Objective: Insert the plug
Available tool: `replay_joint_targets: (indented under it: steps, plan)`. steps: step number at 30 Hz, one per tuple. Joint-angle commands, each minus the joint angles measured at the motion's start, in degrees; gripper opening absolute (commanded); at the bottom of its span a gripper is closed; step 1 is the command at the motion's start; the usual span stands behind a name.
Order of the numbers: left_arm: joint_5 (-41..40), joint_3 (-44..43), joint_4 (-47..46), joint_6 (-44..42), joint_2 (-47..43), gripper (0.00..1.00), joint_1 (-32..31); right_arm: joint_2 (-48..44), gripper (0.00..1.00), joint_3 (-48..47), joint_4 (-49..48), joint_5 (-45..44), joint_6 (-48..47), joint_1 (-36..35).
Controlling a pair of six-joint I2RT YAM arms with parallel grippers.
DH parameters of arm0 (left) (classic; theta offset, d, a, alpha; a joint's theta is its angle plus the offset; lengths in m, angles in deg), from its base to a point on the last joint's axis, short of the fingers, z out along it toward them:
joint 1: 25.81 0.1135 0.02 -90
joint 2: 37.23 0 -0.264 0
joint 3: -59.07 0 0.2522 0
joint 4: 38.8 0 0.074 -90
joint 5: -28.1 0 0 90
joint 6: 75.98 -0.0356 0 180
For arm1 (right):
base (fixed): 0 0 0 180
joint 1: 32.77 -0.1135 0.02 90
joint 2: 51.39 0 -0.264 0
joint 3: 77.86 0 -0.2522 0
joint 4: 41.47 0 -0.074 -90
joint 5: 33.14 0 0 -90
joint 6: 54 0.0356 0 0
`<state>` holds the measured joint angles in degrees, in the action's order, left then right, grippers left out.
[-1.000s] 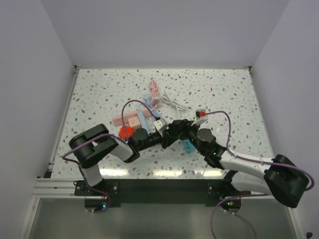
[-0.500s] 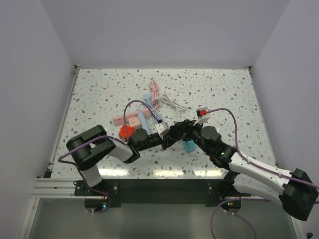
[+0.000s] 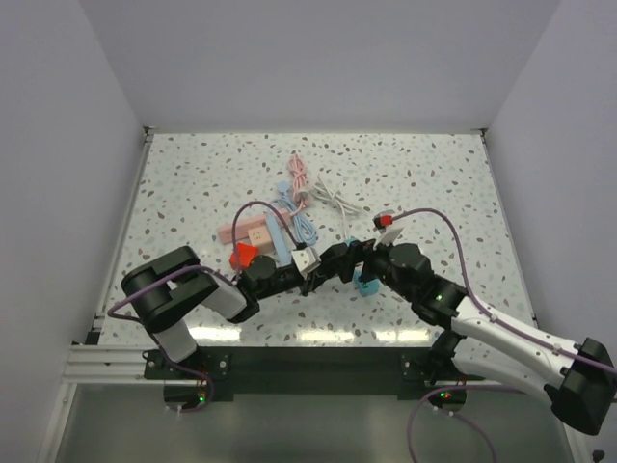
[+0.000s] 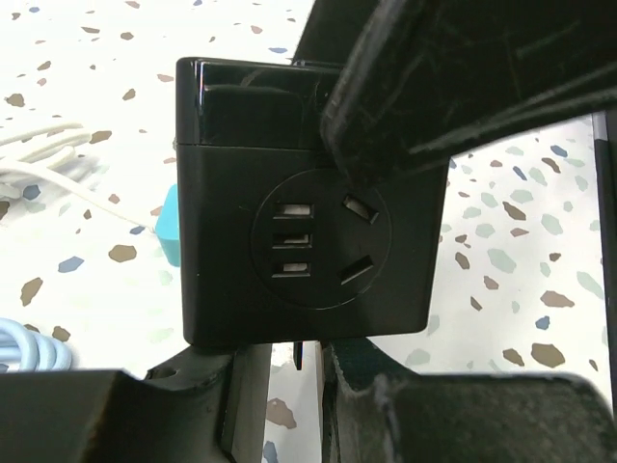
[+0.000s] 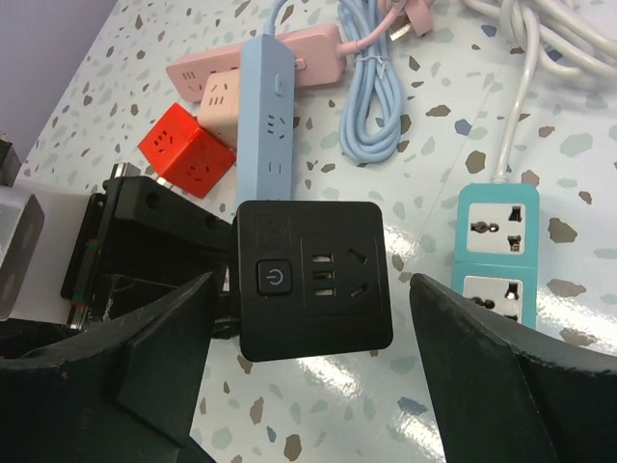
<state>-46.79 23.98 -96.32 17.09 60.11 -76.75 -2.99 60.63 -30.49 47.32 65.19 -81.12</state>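
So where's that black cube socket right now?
In the right wrist view the black cube socket is dead centre, held by the left gripper, with the teal power strip beside it.

The table (image 3: 193,174) has a white terrazzo top flecked grey and brown. It is glossy, with bright light patches (image 3: 318,335) along its near edge. A plain pale back wall (image 3: 318,58) rises behind the table, a left wall (image 3: 48,145) and a right wall (image 3: 569,125) beside it. A metal rail (image 3: 106,364) runs along the table's near edge, and a dull grey panel (image 3: 289,434) lies nearer than the rail.
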Motion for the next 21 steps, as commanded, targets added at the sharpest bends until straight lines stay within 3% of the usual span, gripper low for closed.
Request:
replay_joint_targets:
  steps: [1,10,21]
  plan:
    - [1.50,1.36,-6.84,-2.81,-2.15,0.00,-0.13,0.81,0.84,-3.45,1.29,2.16,-1.77,0.63]
    - [1.50,3.56,-8.34,-2.81,-4.78,0.00,-0.74,6.96,0.84,-4.33,-2.83,12.43,-0.89,5.90]
    - [-0.35,3.74,-8.34,-5.35,-6.28,0.00,-1.18,11.27,0.82,-3.10,-9.17,25.88,2.10,7.40]
